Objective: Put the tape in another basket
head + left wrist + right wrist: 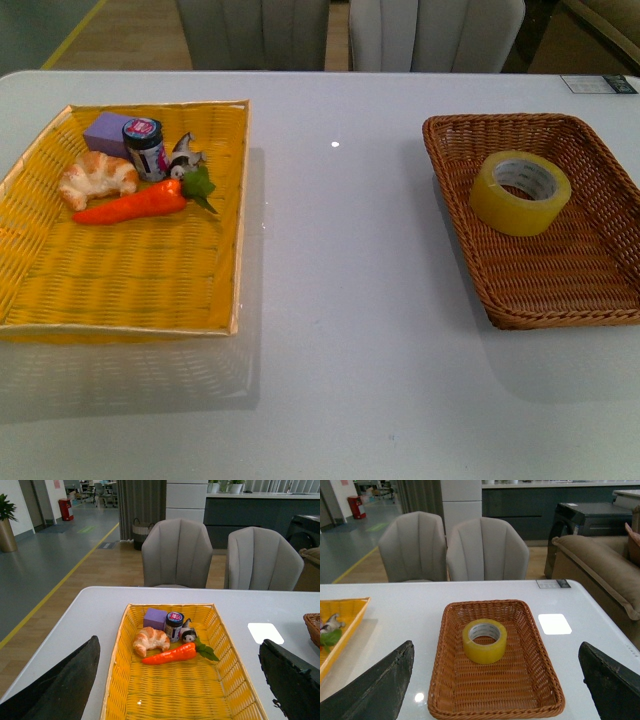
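On the left, the yellow tray [120,290] holds a croissant [96,178], carrot [135,205] and small jar [146,148]. To the right, the tape [520,192] (translucent yellow, white core) lies flat inside the brown basket [560,290]. Both the left gripper [180,685] and right gripper [495,685] have their fingers spread apart, holding nothing

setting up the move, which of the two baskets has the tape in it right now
The brown wicker basket holds the tape, alone. The yellow woven tray has food items, a jar, a purple block and a small toy figure.
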You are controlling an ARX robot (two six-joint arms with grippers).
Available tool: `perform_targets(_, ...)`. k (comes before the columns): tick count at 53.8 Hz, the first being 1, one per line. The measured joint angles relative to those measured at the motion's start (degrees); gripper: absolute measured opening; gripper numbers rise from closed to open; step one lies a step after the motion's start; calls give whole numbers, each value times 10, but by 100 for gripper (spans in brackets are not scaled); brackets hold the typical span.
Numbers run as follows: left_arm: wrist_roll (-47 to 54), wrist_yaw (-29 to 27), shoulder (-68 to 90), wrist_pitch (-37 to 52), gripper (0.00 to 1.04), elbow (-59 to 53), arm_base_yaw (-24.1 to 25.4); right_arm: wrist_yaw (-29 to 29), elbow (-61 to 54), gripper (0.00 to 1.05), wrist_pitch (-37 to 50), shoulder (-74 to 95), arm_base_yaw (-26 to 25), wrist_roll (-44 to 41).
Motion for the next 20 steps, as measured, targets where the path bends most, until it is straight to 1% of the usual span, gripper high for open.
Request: perform_targets(20, 0, 0, 0, 0, 96, 0, 0, 0, 0, 96, 0, 0, 0, 0)
